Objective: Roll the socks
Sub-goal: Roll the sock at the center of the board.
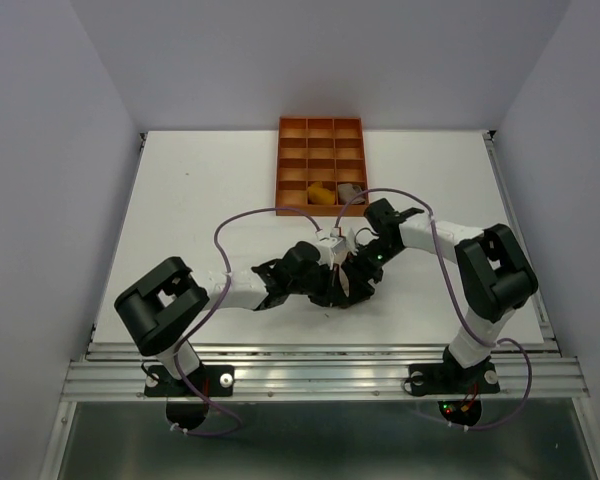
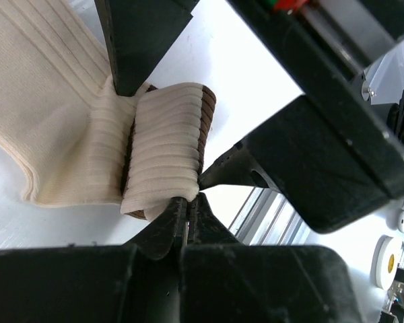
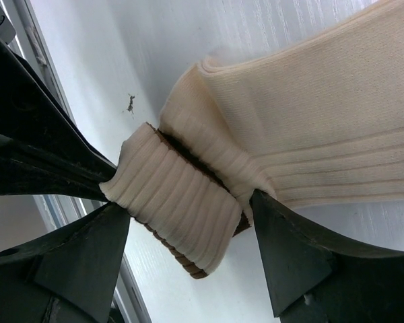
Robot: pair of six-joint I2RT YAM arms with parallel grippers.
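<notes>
Left jaws pressed together, tips against one end of the roll (image 2: 165, 151); whether fabric is nipped between them, cannot tell; right jaws apart, one on each side of the roll, the one on the unrolled side touching fabric; cream sock (image 3: 310, 108), ribbed, brown showing at the roll's edges; one end wound into a short tight roll, remainder flat on the white worktop (image 1: 180, 200); sock sits mid-worktop, nearer the front, mostly hidden under both arms from above; orange tray (image 1: 293, 145) at far edge; mustard sock (image 1: 321, 195) and a paler bundle (image 1: 350, 189) in its near row, neighbouring compartments.
</notes>
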